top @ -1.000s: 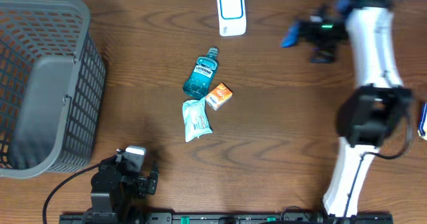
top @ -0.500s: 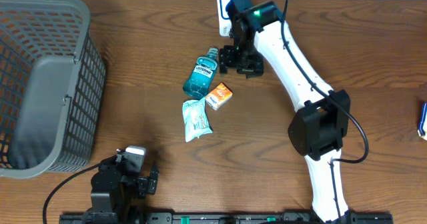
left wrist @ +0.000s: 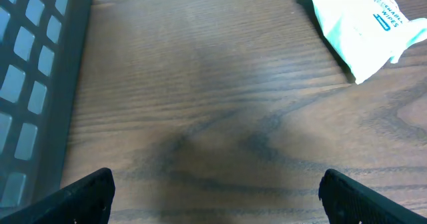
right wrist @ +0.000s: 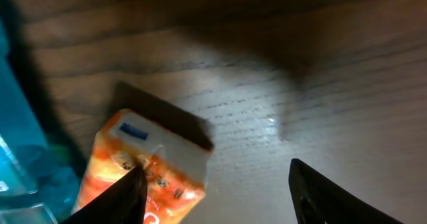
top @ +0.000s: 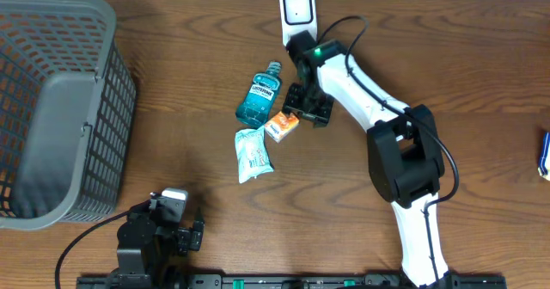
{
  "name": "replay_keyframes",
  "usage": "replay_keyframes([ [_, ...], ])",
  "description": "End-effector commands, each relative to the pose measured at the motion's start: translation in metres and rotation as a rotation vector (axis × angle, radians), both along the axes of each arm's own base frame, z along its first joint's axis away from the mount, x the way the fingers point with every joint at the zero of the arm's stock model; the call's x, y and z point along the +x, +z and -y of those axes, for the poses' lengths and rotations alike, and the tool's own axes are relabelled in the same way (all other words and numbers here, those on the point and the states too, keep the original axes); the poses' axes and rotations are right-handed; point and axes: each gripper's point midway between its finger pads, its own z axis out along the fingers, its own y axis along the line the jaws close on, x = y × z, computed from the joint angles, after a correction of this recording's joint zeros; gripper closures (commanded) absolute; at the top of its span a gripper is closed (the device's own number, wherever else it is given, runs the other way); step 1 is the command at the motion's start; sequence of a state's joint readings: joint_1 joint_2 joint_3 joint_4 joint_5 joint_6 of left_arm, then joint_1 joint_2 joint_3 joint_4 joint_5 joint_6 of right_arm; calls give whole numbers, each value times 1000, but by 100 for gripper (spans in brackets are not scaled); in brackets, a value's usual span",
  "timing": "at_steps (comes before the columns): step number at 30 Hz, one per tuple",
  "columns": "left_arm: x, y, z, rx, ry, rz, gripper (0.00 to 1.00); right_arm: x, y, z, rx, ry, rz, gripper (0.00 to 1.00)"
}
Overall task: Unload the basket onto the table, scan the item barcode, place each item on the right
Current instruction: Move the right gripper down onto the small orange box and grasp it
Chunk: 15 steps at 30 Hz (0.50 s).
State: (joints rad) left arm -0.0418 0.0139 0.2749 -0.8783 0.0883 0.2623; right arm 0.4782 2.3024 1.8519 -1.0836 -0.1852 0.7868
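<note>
Mid-desk, a little toward the far edge: small orange carton, lying flat, with a white end panel showing in the right wrist view. Judged to be the item to scan.
- Handling (judged): light, stiff cardboard with smooth printed faces; it would dent under a hard squeeze.
- Hold (judged): across the two long sides near the middle, leaving the broad faces uncovered. Which face carries the barcode cannot be told.

Right gripper: low over the carton, jaws apart, nothing clamped. One finger overlaps the carton's top and the other stands over bare wood, so the carton sits off-centre in the gap.

Left gripper: at the near edge, left of centre, jaws wide apart and empty, over bare wood.

Neighbours:
- Teal mouthwash bottle: just beside the carton on its far-left side. Whether they touch cannot be told.
- Pale green wipes packet: just beside the carton on its near-left side.
- White scanner: at the far edge, near the carton.
- Grey basket: at the left edge, well apart.

Room: crowded on the carton's left, with open desk to its right and toward the near edge. A straight lift before swinging toward the scanner looks safest, since a sideways drag could nudge the bottle or the packet.
</note>
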Motion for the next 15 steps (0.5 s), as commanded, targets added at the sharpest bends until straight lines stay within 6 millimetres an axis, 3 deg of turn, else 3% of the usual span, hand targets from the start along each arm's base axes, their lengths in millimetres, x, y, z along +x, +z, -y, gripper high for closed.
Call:
replay_keyframes([
  [1,-6,-10,0,-4,0,-42,2,-5,7,-12,56,-14,-4,41],
  [15,-6,-10,0,-4,0,-42,2,5,7,-24,89,-4,51,46],
])
